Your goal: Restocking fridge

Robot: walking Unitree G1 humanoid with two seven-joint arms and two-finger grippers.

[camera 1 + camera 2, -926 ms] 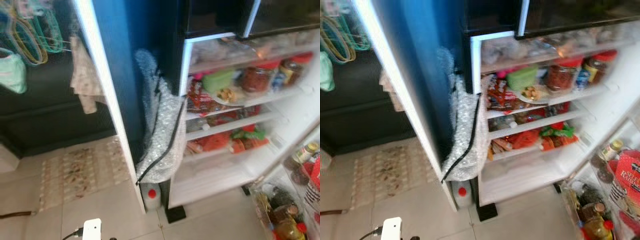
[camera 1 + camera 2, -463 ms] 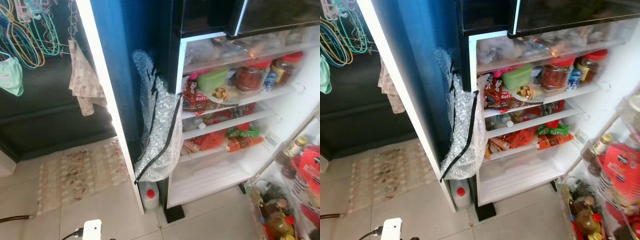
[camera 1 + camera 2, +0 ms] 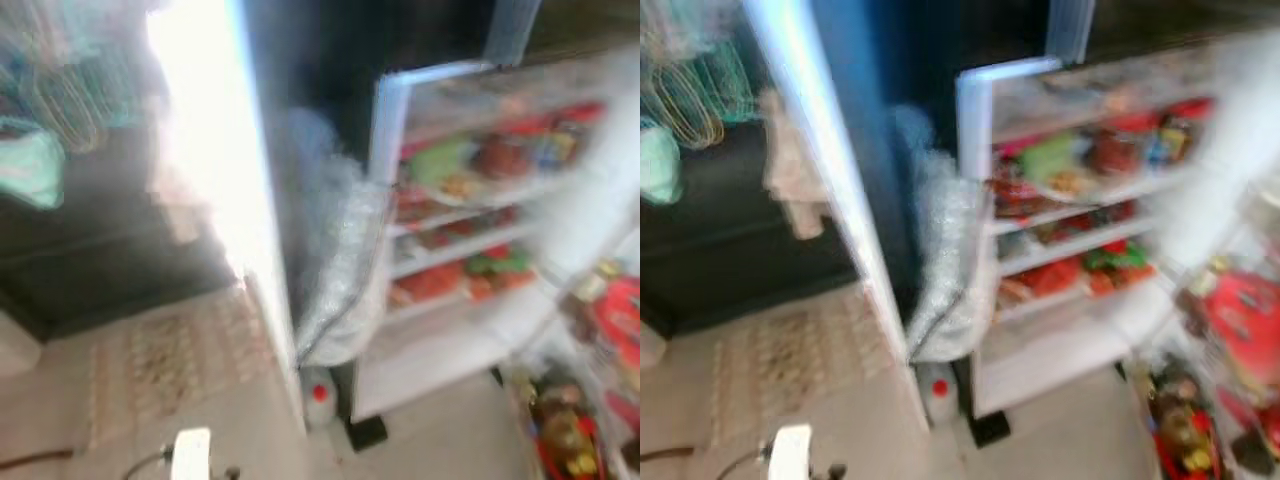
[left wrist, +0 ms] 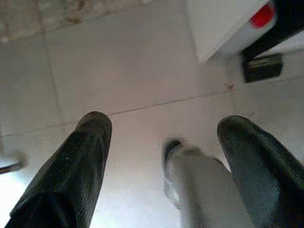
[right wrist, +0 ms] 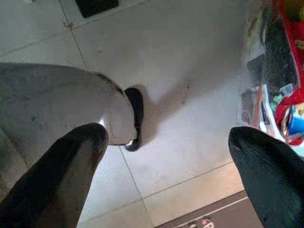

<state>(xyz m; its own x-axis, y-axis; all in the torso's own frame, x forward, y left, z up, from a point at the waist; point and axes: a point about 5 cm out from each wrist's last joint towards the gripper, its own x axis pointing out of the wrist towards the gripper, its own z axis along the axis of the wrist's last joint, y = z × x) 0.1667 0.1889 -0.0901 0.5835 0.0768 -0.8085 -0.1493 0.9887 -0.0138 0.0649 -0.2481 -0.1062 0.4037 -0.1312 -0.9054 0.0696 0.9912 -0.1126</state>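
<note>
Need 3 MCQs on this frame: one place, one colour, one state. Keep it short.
1. Where does the small jug with the cap stand?
A. on the floor at the foot of the fridge
B. on the top fridge shelf
C. on the patterned mat

2. What colour is the cap on that jug?
A. blue
B. red
C. yellow

3. How are the two grippers?
A. both shut on jars
B. left shut on a bottle, right open
C. both open, holding nothing

Answers:
1 A, it sits on the tiles beside the bubble wrap, below the fridge.
2 B, the cap shows red.
3 C, the left gripper and right gripper have fingers spread over bare floor tiles.
</note>
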